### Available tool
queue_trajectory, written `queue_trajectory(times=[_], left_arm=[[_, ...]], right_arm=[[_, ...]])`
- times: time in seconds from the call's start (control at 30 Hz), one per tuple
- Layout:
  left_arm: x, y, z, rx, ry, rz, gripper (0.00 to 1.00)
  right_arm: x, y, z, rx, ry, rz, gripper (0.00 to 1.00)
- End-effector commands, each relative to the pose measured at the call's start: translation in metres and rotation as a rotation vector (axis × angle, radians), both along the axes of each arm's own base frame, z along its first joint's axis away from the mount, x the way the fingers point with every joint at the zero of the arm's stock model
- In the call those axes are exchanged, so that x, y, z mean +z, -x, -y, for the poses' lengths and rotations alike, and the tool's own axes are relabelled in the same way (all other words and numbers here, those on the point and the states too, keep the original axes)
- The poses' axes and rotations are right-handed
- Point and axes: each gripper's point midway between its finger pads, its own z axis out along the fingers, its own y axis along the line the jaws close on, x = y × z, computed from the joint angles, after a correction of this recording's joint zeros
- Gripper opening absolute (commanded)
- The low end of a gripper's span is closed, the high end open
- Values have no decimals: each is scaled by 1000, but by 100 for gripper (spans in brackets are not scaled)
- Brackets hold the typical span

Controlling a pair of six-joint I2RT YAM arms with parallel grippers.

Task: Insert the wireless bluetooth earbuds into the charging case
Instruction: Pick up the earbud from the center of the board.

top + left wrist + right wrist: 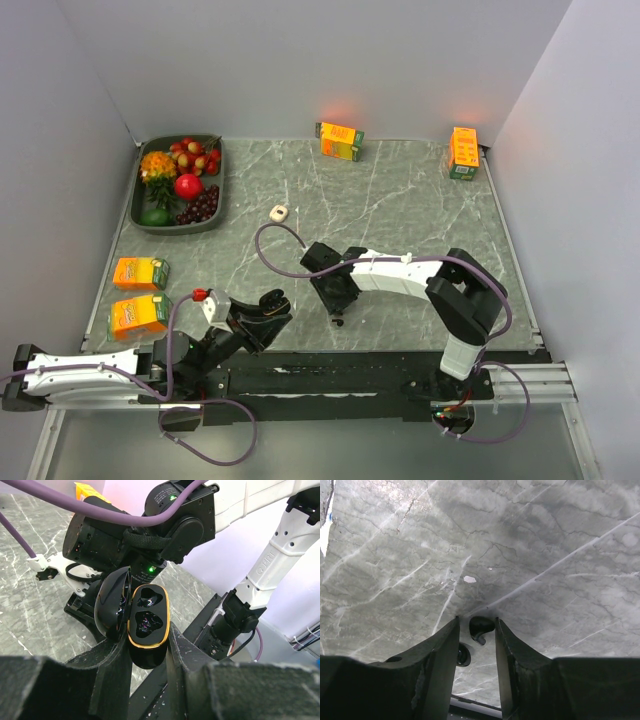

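The right tool [477, 620] points down at the grey marble-patterned bench [545, 545], its two fingers standing apart on either side of a black earbud [481, 626] that lies on the surface at their tips. A sliver of bench shows between the bud and the finger on the left of the wrist view, so no pinch is evident. The bud's rounded body sits toward the top of the frame and its stem trails toward the bottom. That puts its long axis along the gap, and the fingers would close across its narrow width. A second dark, rounded shape sits half hidden behind the left-hand finger; what it is cannot be told.

Just left of centre in the lower part of the overhead view, the left tool [147, 647] is clamped on the charging case [148, 616], a glossy black shell with a gold rim. Its lid [112, 603] is swung open and its wells face back toward the left wrist camera. Whether the wells are empty cannot be told.

The right arm is plainly the nearer to the bud. The likely carry is a short one, toward the lower left of the overhead frame. A small whitish object [279, 212] lies well apart, higher up near mid-frame.
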Motion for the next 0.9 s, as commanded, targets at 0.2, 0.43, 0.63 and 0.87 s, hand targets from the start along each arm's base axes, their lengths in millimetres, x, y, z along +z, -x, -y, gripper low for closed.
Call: queue_trajectory(times=[0.2,0.43,0.63,0.87], left_arm=[[9,0,-2,3,46,-7,1],[8,0,-2,5,45,-8,1],[8,0,-3,5,45,-8,1],[7,-1,-4,8,49,-10,1]], right_arm=[[1,-9,-6,-20,-15,18,47],[2,-12,-9,-19,-17,25,49],[2,-17,-9,-23,-14,28,49],[5,-23,-11,-37,-21,45,50]])
